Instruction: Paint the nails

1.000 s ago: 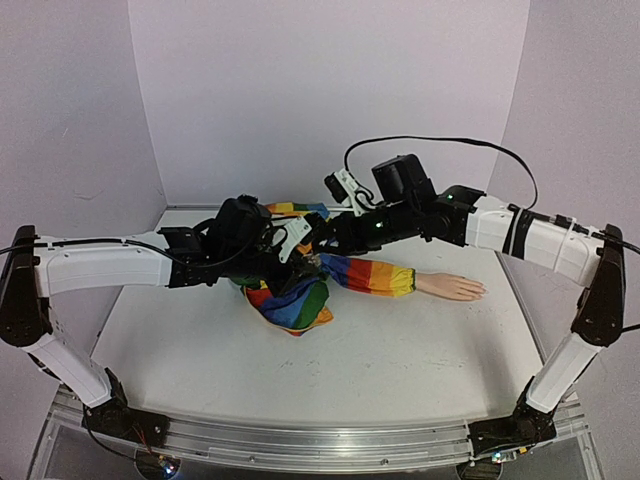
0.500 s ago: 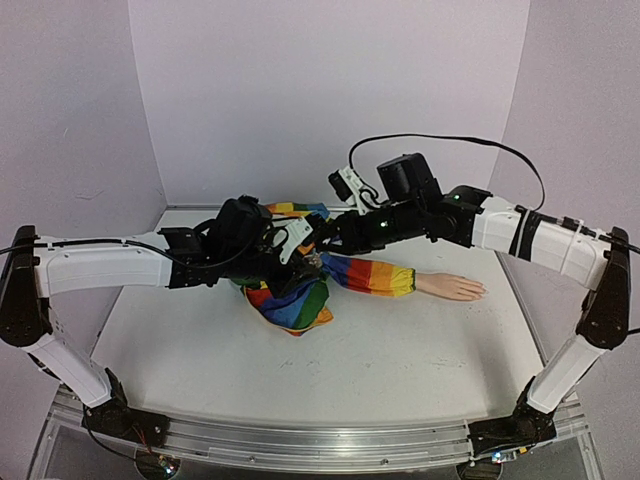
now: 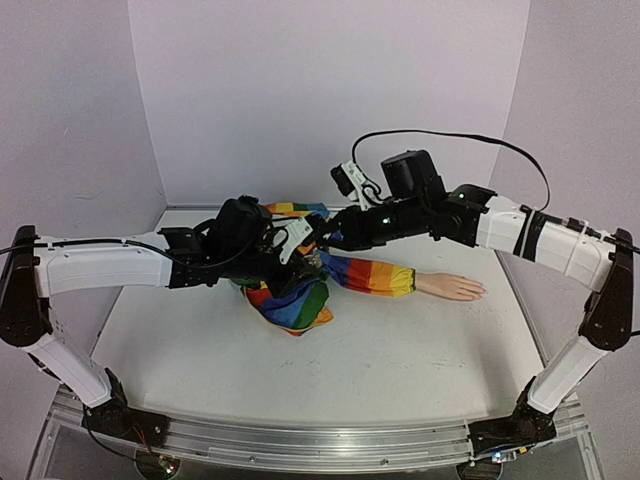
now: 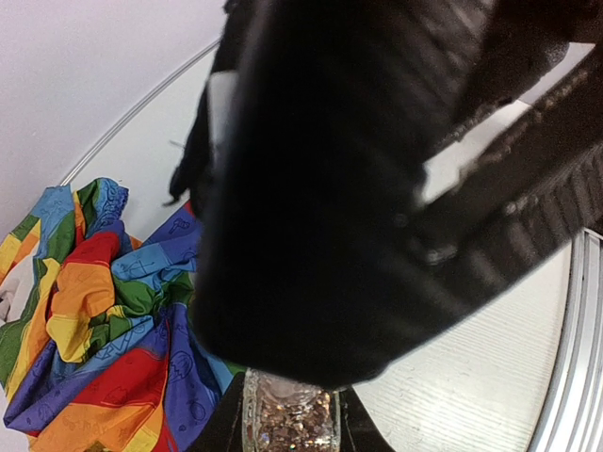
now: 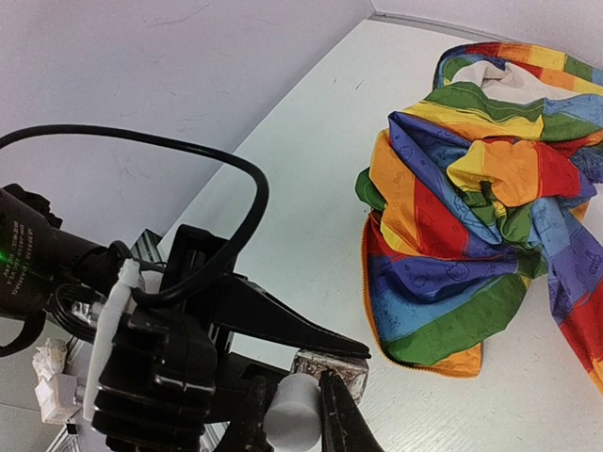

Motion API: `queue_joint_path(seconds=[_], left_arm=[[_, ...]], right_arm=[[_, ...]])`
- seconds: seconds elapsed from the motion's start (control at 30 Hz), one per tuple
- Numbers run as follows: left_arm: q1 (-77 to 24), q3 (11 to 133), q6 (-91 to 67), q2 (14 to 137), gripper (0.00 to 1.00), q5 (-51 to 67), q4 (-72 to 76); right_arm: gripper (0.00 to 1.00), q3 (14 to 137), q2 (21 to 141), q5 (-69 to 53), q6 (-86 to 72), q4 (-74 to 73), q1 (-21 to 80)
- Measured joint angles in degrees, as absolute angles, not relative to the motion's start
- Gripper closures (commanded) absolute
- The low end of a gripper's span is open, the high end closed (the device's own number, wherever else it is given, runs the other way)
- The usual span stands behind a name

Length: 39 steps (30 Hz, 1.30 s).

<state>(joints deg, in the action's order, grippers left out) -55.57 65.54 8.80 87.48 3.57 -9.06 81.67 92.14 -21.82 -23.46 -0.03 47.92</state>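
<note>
Soft, even overhead light for me, with faint shadows on the table (image 3: 400, 340). A blurred black shape (image 4: 330, 188) fills my left wrist view.

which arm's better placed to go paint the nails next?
Likely right. The right gripper is shut on the cap; the mannequin hand lies on that arm's side. The left gripper holds the glitter bottle.

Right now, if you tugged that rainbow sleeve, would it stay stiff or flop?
Probably floppy: the sleeve joins cloth that lies crumpled in loose folds. It would likely bunch rather than slide whole. The hand looks solid, so that end may drag behind.
</note>
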Motion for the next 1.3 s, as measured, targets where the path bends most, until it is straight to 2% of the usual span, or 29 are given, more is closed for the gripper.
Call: queue_joint_path(seconds=[0.6,0.87,1.1,1.3], left_arm=[[-55.6,65.5,8.8,87.5,1.0,3.3,-9.1],[-55.6,65.5,8.8,87.5,1.0,1.7,-9.1],[-55.6,65.5,9.0,87.5,1.0,0.0,-9.1],[-55.5,65.5,9.0,87.5,1.0,-0.1,-9.1]], right_arm=[[1.0,80.8,89.8,-19.9,-24.3,0.1,47.9],[1.0,75.4,84.7,-17.3,-24.9,0.1,46.1],[1.0,61.9,75.0,-13.8,-25.9,-0.6,33.8],[1.0,48.9,67.5,-11.8,-26.4,-2.7,15.5]])
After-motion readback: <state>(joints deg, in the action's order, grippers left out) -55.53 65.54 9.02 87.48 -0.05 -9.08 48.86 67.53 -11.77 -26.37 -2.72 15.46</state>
